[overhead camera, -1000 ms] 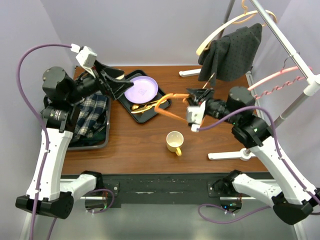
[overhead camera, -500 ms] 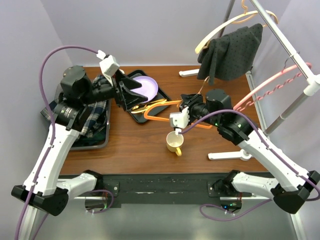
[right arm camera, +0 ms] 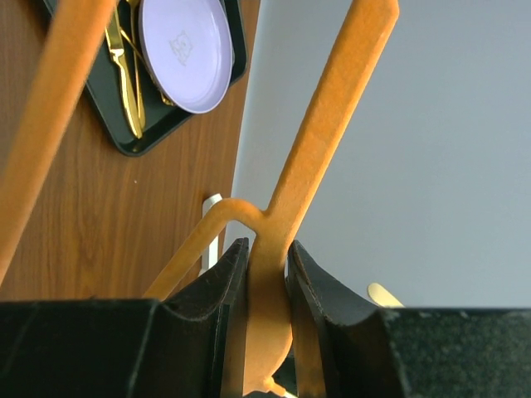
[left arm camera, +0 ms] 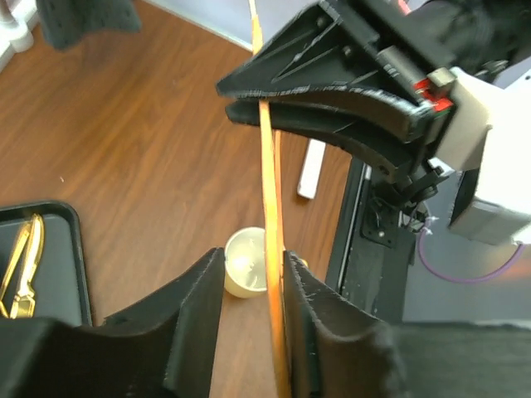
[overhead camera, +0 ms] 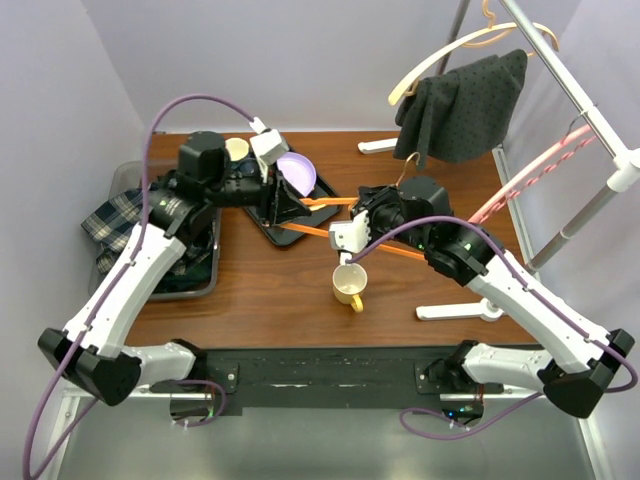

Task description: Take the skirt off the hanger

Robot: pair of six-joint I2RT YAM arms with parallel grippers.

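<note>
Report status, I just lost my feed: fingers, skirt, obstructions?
Right fingers clamp bare orange plastic hanger; left fingers straddle it, grip unclear. Plaid skirt in dark bin. Yellow mug beneath hanger.

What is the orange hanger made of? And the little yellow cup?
The orange hanger looks like plastic: flat, smooth, one even matte colour. The cup looks like glazed ceramic, pale yellow with a thick rim, though it could be plastic.
</note>
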